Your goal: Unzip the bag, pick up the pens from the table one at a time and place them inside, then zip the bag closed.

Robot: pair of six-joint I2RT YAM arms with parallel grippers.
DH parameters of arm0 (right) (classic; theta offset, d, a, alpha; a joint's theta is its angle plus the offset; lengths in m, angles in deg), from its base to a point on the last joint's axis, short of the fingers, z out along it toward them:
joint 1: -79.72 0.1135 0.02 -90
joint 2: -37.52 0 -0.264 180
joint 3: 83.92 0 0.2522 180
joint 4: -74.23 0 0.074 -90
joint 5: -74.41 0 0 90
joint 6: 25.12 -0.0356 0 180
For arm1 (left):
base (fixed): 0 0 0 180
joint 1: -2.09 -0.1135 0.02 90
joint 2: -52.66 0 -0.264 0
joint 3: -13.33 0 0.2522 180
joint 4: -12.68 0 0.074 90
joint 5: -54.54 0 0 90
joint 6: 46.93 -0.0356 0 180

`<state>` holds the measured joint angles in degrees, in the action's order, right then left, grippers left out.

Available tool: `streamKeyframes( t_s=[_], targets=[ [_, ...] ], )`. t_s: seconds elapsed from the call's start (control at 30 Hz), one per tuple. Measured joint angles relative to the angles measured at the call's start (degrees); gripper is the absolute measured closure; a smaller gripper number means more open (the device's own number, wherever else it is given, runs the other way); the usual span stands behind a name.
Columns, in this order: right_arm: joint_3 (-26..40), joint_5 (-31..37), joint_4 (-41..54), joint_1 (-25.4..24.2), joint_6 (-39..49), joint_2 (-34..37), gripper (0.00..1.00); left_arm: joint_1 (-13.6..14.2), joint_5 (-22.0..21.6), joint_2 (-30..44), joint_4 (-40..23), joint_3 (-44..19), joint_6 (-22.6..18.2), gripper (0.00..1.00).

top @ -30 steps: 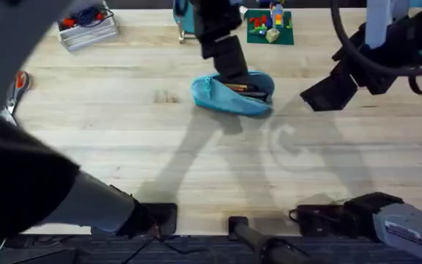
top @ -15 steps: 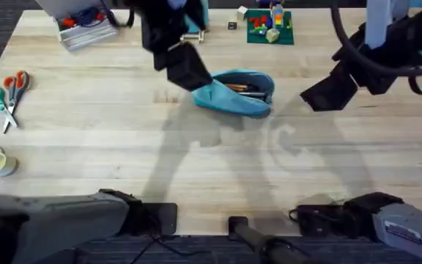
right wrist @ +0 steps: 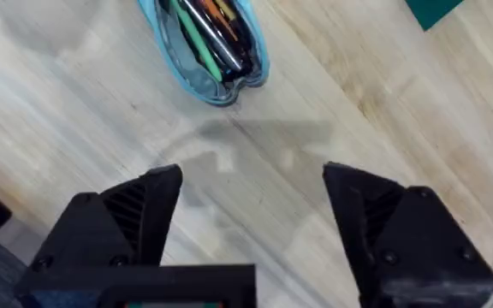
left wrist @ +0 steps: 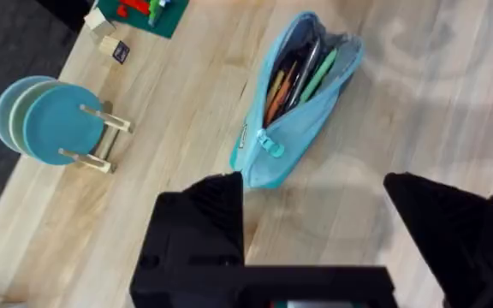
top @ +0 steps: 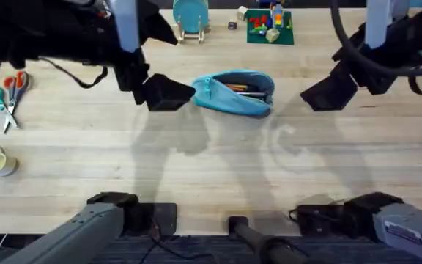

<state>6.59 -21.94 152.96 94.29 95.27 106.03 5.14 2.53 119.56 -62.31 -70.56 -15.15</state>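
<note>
Your bag (top: 234, 93) lies on the worktop (top: 211, 161) toward its far middle, between the two arms, and it is soft fabric: expect it to sag, slide and bunch under any pull, so one arm will likely need to pin or pinch an end while the other draws the zipper. It looks light, and the smooth wood gives it little to hold against. Its long axis runs roughly across the worktop from left to right, with the narrow, still-closed end and the zipper pull (left wrist: 270, 145) pointing at your left gripper (top: 168, 93), and the wide, gaping mouth toward the right gripper (top: 330, 92). Inside, the green pen (left wrist: 318, 75) lies lengthwise along that same axis beside other slim things, some orange; a silver one I can't pick out for sure. No pens appear loose on the wood, so the job left is likely the closing. Take the small tab at the pull, not the fabric; it is tiny and will slip if caught off-centre. The left fingers (left wrist: 204, 214) stand wide apart and hold nothing, just beside the narrow end. The right fingers (right wrist: 135, 214) are also spread wide and empty, hovering near the open end, not touching.
</note>
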Motion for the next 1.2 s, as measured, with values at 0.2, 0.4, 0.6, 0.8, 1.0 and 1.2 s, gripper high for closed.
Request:
streamKeyframes(
  t_s=[0.2,0.4,0.6,0.8,1.0,1.2],
  targets=[
    [0.0,0.0,0.0,0.0,0.0,0.0,0.003,-6.6,8.8,-0.1,3.8,5.0,-0.3,0.008],
    [0.0,0.0,0.0,0.0,0.0,0.0,0.003,-12.8,15.0,-0.1,9.6,10.2,-1.6,0.009],
    [0.0,0.0,0.0,0.0,0.0,0.0,0.003,-18.8,16.6,0.0,12.2,12.9,-2.6,0.009],
    [0.0,0.0,0.0,0.0,0.0,0.0,0.003,-23.8,18.0,4.1,12.7,12.9,-3.1,0.010],
    [0.0,0.0,0.0,0.0,0.0,0.0,0.003,-23.9,20.8,10.2,12.6,12.9,-4.6,0.009],
    [0.0,0.0,0.0,0.0,0.0,0.0,0.003,-23.9,21.8,14.2,12.9,12.9,-8.5,0.010]
  ],
)
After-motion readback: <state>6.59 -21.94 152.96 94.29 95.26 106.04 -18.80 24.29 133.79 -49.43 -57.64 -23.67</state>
